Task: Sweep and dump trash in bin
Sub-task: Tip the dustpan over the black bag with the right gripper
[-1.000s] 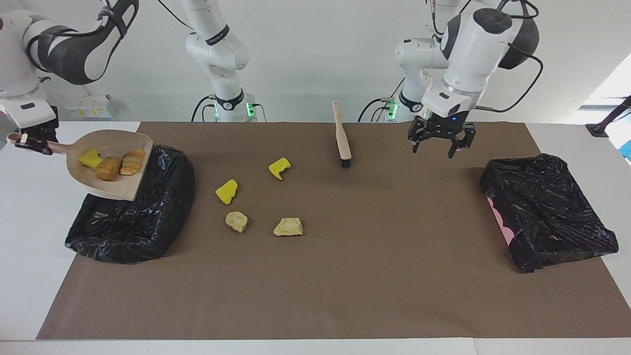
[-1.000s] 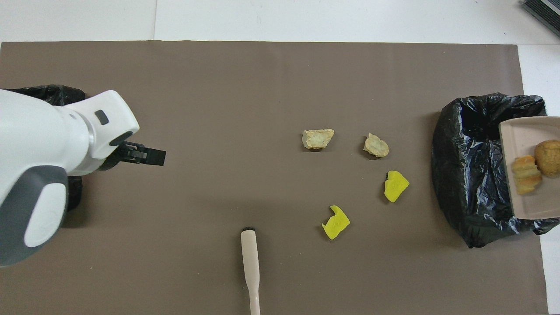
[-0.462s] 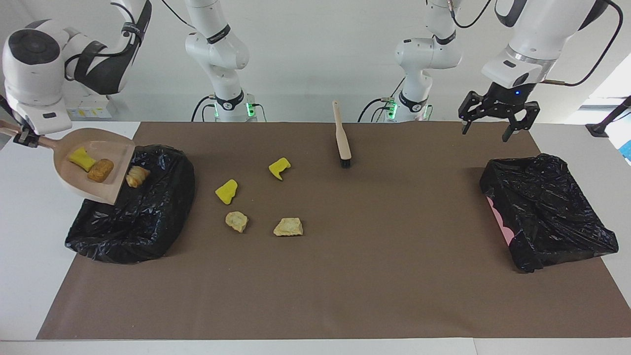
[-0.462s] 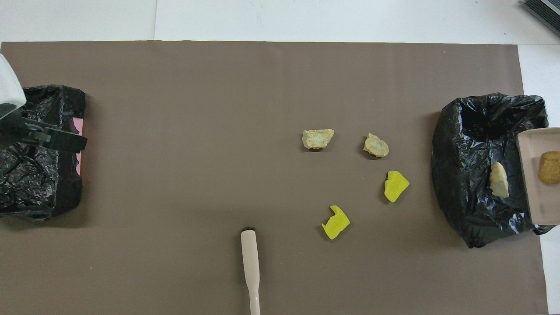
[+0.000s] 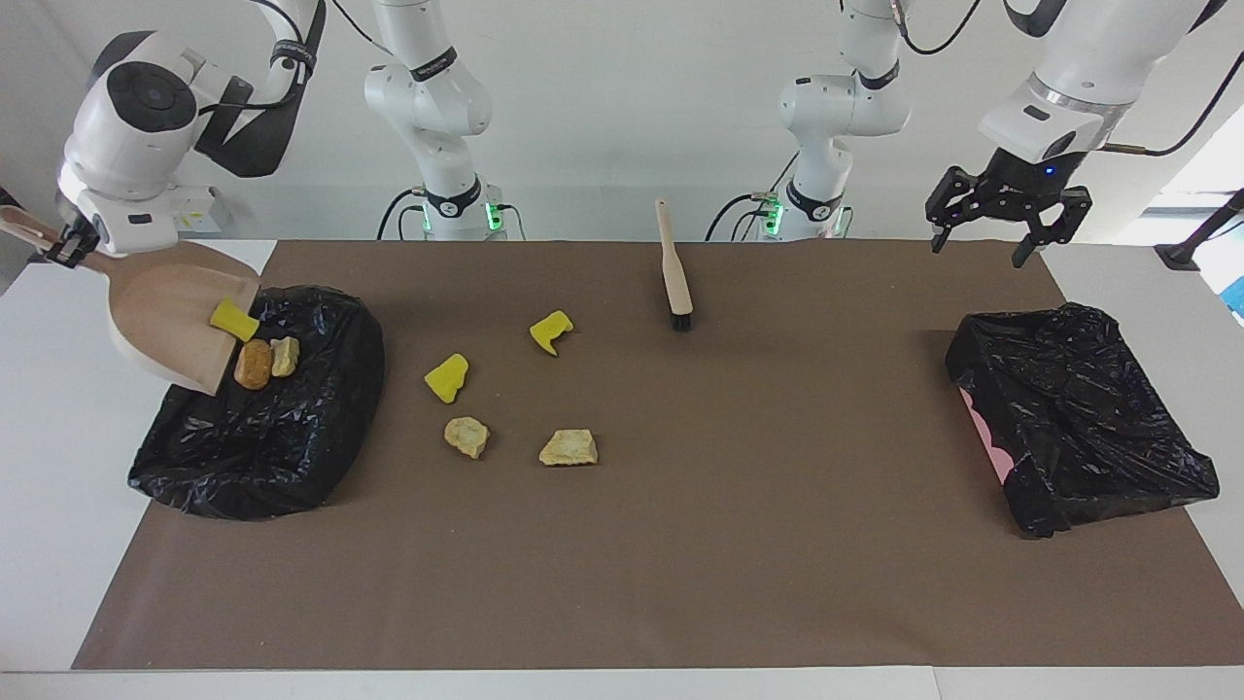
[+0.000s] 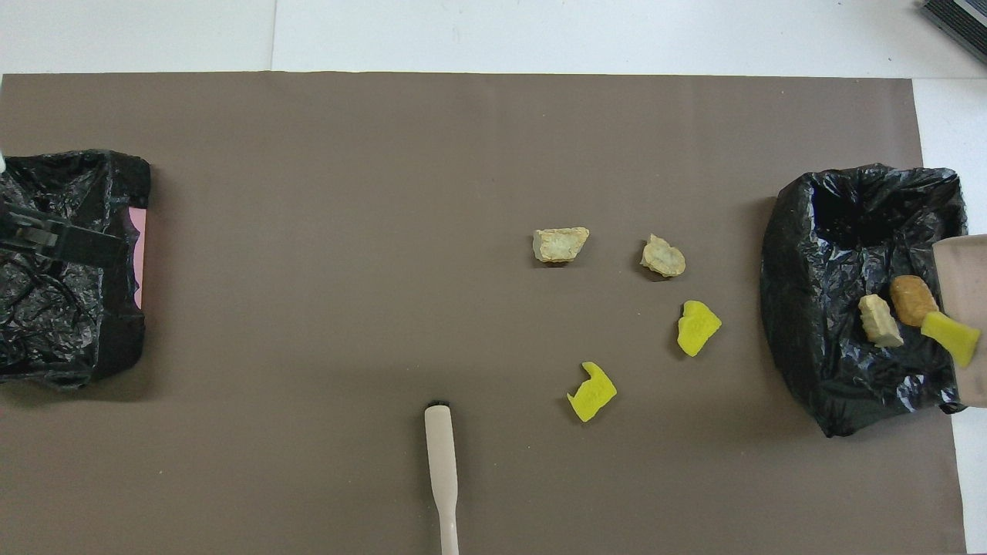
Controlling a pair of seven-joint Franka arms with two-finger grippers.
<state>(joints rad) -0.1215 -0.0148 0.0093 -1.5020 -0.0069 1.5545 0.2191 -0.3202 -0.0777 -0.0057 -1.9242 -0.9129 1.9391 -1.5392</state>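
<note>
My right gripper (image 5: 60, 247) is shut on the handle of a beige dustpan (image 5: 160, 316), tilted lip-down over a black-bagged bin (image 5: 282, 437). A yellow foam chunk (image 5: 233, 319) sits at the pan's lip. A brown lump (image 5: 254, 364) and a tan lump (image 5: 284, 356) lie in the bin. The overhead view shows the pan (image 6: 964, 262), yellow chunk (image 6: 950, 335), brown lump (image 6: 912, 300) and tan lump (image 6: 879, 320). On the mat lie two yellow chunks (image 5: 551, 332) (image 5: 447, 377) and two tan pieces (image 5: 467, 436) (image 5: 570, 447). My left gripper (image 5: 980, 243) is open, empty and raised.
A wooden brush (image 5: 674, 267) lies on the brown mat (image 5: 729, 544) near the robots, bristles toward the mat's middle. A second black-bagged bin (image 5: 1079, 418) with a pink edge stands at the left arm's end, and the left gripper (image 6: 77, 243) is over it.
The dustpan has tipped steeper; the tan and then the brown lump slid into the bin, and the yellow chunk slid to the lip. The left gripper rose and moved toward its own end.
</note>
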